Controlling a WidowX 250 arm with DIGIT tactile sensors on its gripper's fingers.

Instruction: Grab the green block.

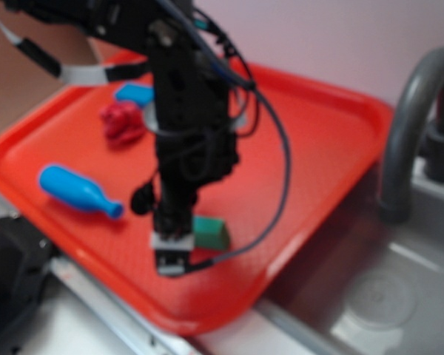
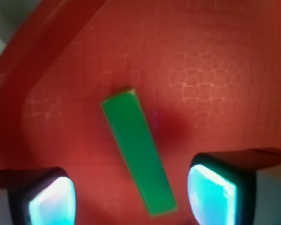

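Near the front edge of the red tray (image 1: pixel 333 140) we see the green block (image 2: pixel 138 154) lying flat, one long bar, with the gripper (image 2: pixel 131 199) low over it. Claw is released: both fingers (image 2: pixel 210 192) spread, block's near end between them, not touching either as far as we can tell. Step in hand, we judge: final approach before the grasp. Next move likely needs a bit more descent and a slight wrist turn, since the bar lies skewed to the jaws, then a squeeze. Counts: one green block, one blue bottle-shaped toy (image 1: pixel 78 191) left, one red lumpy toy (image 1: pixel 122 122) and one blue block (image 1: pixel 135 93) far, one faucet (image 1: pixel 414 118) right.
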